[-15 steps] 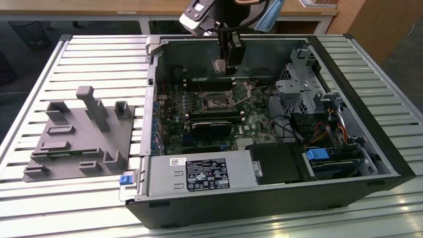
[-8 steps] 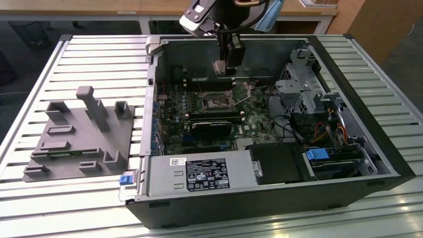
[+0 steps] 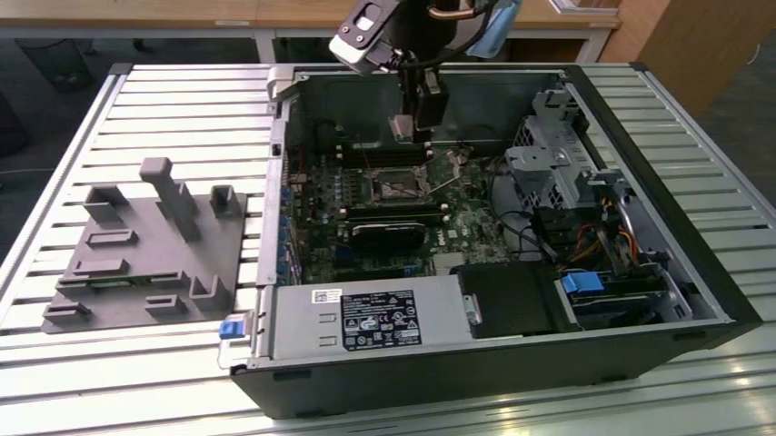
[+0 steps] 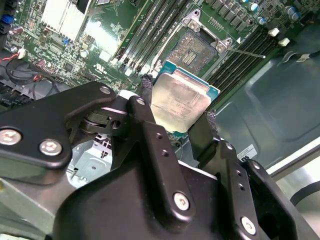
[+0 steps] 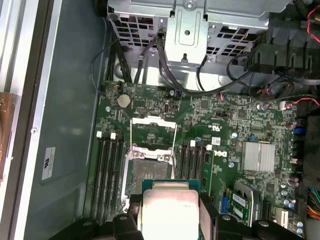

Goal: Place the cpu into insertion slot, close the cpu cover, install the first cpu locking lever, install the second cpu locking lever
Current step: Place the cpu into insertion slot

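Pincer (image 4: 176,114) of mine clamps the cpu (image 4: 186,94) by two edges; first wrist view adds the insertion slot (image 5: 148,167), uncovered, nearby.

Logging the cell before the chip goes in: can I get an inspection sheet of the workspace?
Surface: slatted metal table, with an open computer case lying on it.
Job's things: cpu held above the board; insertion slot empty; cpu cover raised open.
Clutter: grey fixture beside the case, at the exterior view's left.
Grippers: gripper shut on the cpu's edges.
Cables: black cables near the drive cage, apart from the slot.
Surroundings: wooden desks beyond the table.
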Controlling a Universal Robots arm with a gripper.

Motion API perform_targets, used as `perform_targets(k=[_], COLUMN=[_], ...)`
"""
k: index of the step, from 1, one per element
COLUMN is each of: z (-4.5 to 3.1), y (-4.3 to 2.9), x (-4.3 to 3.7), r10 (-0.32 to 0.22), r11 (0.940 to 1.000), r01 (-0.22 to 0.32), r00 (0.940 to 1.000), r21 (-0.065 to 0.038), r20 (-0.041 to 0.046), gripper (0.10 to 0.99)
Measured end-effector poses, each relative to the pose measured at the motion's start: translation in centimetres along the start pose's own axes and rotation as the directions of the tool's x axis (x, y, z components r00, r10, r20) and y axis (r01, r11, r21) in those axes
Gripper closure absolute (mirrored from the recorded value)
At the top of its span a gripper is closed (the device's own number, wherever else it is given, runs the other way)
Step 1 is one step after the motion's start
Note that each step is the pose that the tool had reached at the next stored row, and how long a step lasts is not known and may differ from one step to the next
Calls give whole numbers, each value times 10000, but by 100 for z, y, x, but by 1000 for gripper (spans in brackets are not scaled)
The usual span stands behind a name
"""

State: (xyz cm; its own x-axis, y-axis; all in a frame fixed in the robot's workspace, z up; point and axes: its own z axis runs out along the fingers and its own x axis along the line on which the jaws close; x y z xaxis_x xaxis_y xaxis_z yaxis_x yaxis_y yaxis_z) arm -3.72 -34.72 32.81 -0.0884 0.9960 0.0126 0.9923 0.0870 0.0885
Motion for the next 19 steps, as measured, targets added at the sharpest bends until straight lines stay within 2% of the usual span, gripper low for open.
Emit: perform_targets(k=[3,19], z=[34,135], y=[-4,-13], x=[0,-2], r10=[1,1], r11=[10000,10000], r01=[-1,-1], r00=[10000,10000], r21=[-32,-30], r20=[5,17], gripper=[549,549])
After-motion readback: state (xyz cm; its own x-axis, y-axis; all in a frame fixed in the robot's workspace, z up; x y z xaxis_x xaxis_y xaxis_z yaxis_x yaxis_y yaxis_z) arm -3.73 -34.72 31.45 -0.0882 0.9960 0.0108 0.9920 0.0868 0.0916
